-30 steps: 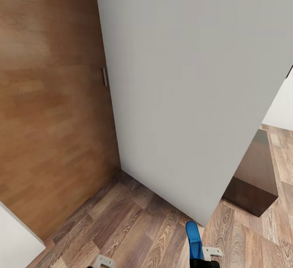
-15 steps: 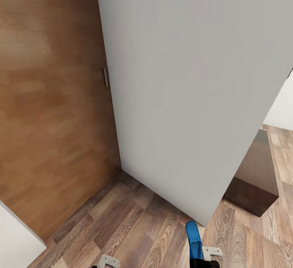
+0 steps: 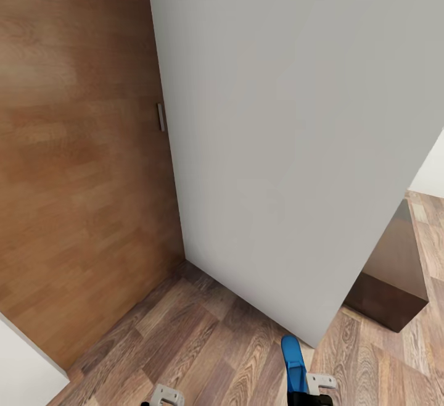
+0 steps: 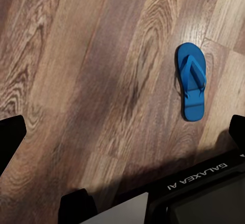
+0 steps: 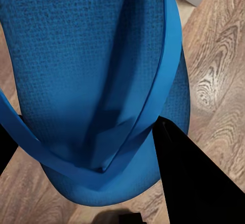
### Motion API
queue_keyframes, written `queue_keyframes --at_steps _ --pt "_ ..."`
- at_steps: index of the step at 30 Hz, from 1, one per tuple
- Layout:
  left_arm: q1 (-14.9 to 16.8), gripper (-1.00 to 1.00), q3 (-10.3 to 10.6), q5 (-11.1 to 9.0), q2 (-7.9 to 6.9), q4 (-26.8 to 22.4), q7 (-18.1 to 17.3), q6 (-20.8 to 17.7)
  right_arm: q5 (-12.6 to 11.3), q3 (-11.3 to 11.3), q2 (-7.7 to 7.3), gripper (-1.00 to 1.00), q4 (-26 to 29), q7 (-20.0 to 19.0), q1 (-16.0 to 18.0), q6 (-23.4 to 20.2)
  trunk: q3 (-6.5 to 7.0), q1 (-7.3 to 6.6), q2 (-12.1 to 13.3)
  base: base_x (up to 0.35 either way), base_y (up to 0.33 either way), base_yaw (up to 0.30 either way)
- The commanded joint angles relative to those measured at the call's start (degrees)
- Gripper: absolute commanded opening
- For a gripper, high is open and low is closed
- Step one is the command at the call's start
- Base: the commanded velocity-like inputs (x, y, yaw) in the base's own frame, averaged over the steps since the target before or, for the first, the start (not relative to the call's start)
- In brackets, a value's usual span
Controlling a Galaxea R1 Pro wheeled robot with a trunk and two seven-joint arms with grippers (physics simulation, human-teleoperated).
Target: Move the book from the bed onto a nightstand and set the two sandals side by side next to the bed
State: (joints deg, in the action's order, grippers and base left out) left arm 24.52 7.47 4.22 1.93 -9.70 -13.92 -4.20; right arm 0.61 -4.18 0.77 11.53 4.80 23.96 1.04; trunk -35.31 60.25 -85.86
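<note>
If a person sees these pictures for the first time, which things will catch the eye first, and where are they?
First, the bright blue sandal clamped in the right hand, at the bottom edge of the head view. A second sandal lies flat on the wood-plank floor under the left hand. Ahead, a big grey wall panel stands beside a brown wooden door, with a dark-brown cabinet to the right.
</note>
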Motion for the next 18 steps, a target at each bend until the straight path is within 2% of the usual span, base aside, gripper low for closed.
queue_keyframes --at_steps 1,7,15,18 --pt "0.0 1.00 0.0 0.4 -0.01 -0.1 -0.1 -0.2 -0.1 -0.4 0.04 -1.00 0.0 0.1 0.0 0.1 -0.05 0.01 0.0 0.168 0.049 0.000" --pt "0.0 1.00 0.0 0.4 0.00 -0.1 -0.1 0.1 -0.1 -0.4 0.03 -1.00 -0.1 0.1 0.0 0.2 -0.05 0.01 0.0 0.086 0.024 -0.048" --pt "0.0 1.00 0.0 0.4 0.08 -0.1 0.0 0.3 -0.1 -0.4 0.03 -1.00 0.0 0.1 0.0 0.1 -0.05 0.01 0.0 0.061 0.004 -0.205" --pt "0.0 1.00 0.0 0.4 0.09 -0.1 0.1 0.3 -0.1 -0.4 0.06 -1.00 -0.1 0.1 0.0 0.2 -0.05 0.01 0.0 0.028 0.000 -0.103"
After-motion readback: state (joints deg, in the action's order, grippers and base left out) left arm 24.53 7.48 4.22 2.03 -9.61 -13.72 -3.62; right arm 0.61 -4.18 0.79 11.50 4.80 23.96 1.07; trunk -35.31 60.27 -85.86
